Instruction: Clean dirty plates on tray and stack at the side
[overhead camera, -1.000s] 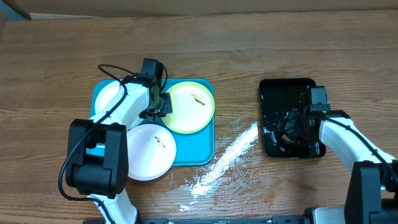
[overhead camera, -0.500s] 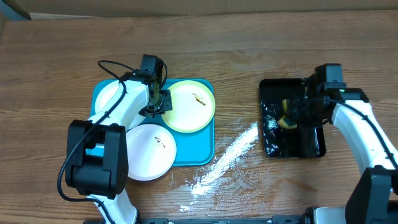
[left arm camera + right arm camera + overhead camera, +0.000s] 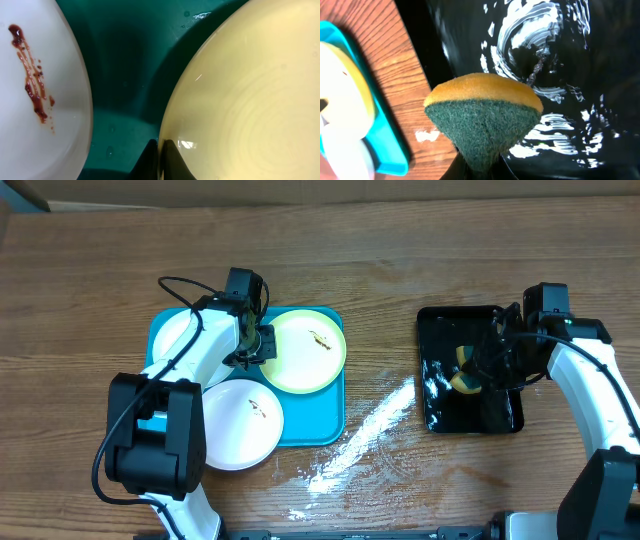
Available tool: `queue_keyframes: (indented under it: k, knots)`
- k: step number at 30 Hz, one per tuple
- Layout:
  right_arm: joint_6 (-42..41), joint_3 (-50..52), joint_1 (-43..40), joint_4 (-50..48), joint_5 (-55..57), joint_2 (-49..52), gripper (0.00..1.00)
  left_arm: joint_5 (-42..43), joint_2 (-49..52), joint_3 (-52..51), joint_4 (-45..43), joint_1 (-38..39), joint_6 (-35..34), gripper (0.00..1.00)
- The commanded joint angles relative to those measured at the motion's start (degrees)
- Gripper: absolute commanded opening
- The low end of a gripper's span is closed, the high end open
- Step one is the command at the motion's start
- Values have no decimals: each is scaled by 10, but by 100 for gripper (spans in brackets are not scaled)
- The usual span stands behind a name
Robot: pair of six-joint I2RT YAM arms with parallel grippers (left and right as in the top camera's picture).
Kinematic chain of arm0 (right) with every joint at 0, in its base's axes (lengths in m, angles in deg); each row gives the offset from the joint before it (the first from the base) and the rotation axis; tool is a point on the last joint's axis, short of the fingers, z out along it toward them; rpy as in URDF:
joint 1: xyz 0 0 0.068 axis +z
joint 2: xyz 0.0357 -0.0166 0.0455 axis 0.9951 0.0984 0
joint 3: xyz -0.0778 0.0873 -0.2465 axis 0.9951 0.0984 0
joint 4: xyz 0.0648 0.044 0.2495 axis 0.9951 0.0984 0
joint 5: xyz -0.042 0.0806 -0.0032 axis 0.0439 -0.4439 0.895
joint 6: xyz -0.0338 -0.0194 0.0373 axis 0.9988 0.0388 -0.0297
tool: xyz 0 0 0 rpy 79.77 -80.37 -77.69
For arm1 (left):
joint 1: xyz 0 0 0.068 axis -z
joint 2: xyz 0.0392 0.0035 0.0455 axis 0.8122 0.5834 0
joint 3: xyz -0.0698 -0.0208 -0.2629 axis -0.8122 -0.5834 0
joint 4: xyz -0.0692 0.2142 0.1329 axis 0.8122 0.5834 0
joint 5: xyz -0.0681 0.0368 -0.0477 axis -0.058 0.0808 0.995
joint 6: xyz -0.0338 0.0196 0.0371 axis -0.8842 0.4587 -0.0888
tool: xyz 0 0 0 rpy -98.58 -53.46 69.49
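The turquoise tray (image 3: pixel 315 425) holds three plates. A pale yellow-green plate (image 3: pixel 305 352) with a dark speck lies at its right back. One white plate (image 3: pixel 240 425) overhangs the front edge and another white plate (image 3: pixel 175 335) lies at the left back. My left gripper (image 3: pixel 258 345) is shut on the yellow-green plate's left rim (image 3: pixel 235 105). A white plate with a red smear (image 3: pixel 35 85) lies to its left. My right gripper (image 3: pixel 475 370) is shut on a yellow and green sponge (image 3: pixel 482 120) above the black tray (image 3: pixel 470 410).
The glossy black tray (image 3: pixel 560 60) carries white soapy streaks. Wet streaks (image 3: pixel 365 430) lie on the wooden table between the two trays. The turquoise tray's corner shows in the right wrist view (image 3: pixel 380 125).
My right gripper has risen from the black tray with the sponge and shifted slightly toward the back. The left arm and the plates have not moved.
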Motion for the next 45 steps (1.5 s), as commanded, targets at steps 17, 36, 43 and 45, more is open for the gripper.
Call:
queue_keyframes:
  k: [17, 36, 43, 45]
  knots:
    - [-29, -26, 11, 38, 14, -14, 4, -2, -15, 11, 17, 4, 83, 4]
    - [-18, -5, 72, -24, 153, -14, 4, -1, -13, 7, 33, 4, 23, 21]
    - [-18, -5, 72, -31, 163, -14, 4, -2, -11, -2, 31, 4, 23, 21]
    - [-18, -5, 72, -31, 164, -14, 4, -2, -10, -2, 30, 4, 23, 19]
